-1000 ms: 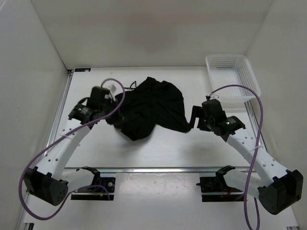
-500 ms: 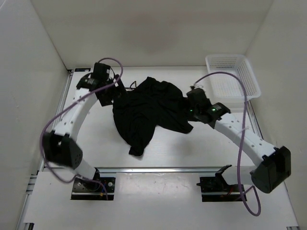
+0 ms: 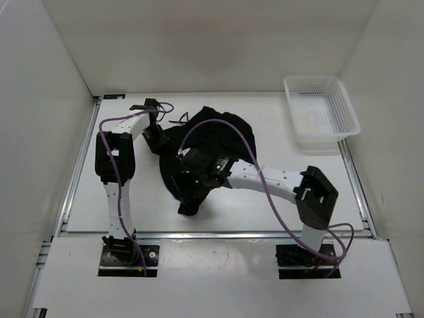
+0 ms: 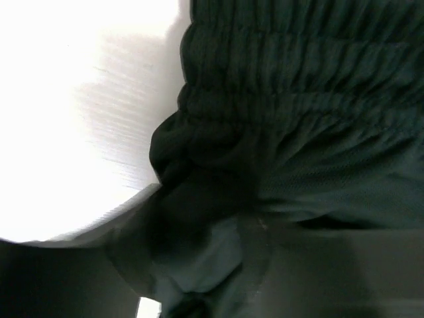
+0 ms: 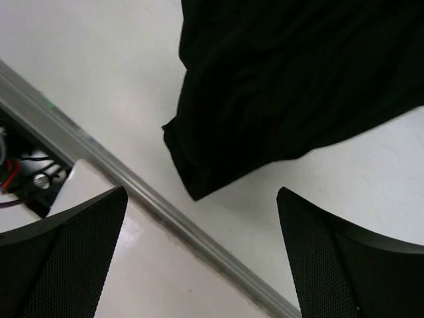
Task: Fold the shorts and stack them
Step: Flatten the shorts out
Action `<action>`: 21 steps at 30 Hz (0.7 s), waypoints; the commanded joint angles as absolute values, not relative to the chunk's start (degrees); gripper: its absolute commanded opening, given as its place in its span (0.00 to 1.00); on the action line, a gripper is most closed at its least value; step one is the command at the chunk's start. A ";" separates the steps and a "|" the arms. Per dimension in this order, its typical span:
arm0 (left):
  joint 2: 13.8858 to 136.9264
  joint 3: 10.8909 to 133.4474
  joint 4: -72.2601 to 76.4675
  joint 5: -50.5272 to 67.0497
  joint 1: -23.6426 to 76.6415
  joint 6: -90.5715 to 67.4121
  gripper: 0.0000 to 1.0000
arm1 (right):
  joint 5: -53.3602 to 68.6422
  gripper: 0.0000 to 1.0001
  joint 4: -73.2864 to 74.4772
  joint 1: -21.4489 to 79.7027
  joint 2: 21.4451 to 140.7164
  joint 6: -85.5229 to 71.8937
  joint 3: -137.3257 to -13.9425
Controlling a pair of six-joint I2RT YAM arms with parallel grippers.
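The black shorts (image 3: 218,142) lie crumpled in the middle of the table, with a narrow end trailing toward the front rail. My left gripper (image 3: 156,137) is at their far-left edge. In the left wrist view the gathered waistband (image 4: 298,99) fills the frame and cloth lies between my blurred dark jaws (image 4: 225,265), still closing. My right gripper (image 3: 191,182) hovers over the shorts' lower left part. In the right wrist view it (image 5: 202,258) is wide open and empty, above the shorts' trailing end (image 5: 285,79).
A white mesh basket (image 3: 320,109) stands at the back right. A grey metal rail (image 3: 218,233) runs along the table's front edge, close under the right gripper (image 5: 165,212). White walls close in the left, back and right sides.
My right arm has swung from the shorts' right side across to their lower left. My left arm has drawn in at the shorts' far-left edge. The shorts' lower end has stretched toward the front.
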State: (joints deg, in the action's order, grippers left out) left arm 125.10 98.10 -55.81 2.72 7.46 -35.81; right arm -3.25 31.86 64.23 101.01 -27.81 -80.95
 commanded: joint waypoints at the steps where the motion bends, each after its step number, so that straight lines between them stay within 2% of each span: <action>1: 123.66 100.72 -54.76 4.31 6.50 -34.54 0.37 | 2.88 0.96 28.92 63.37 107.20 -26.54 -82.88; 2: 123.66 100.11 -54.76 4.83 5.98 -34.54 0.14 | 3.77 0.89 28.92 63.37 108.44 -26.54 -83.40; 3: 123.66 100.11 -54.76 5.53 5.45 -34.02 0.10 | 4.30 0.83 28.92 63.37 110.02 -26.54 -83.41; 4: 123.05 99.59 -54.76 5.54 5.45 -34.01 0.10 | 4.31 0.63 28.31 63.37 110.04 -26.54 -83.41; 5: 122.00 99.58 -54.76 5.54 5.45 -34.01 0.10 | 2.65 0.49 28.30 63.37 110.56 -26.54 -83.41; 8: 120.24 99.58 -54.76 5.54 5.45 -34.01 0.10 | -1.57 0.00 30.58 61.01 109.95 -27.86 -82.88; 11: 117.87 101.24 -54.76 7.11 4.92 -34.01 0.10 | -3.68 0.00 31.73 54.42 106.18 -27.86 -79.29; 15: 115.14 106.07 -56.16 10.63 4.39 -34.01 0.10 | -6.41 0.00 34.88 39.08 97.92 -23.22 -77.17; 21: 110.93 117.22 -59.14 14.94 3.87 -36.21 0.10 | -9.40 0.00 42.53 24.71 92.82 -14.51 -95.51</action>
State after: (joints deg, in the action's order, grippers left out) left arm 118.80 111.39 -57.82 12.67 4.51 -35.59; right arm -5.08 37.15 27.16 99.02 -20.93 -87.05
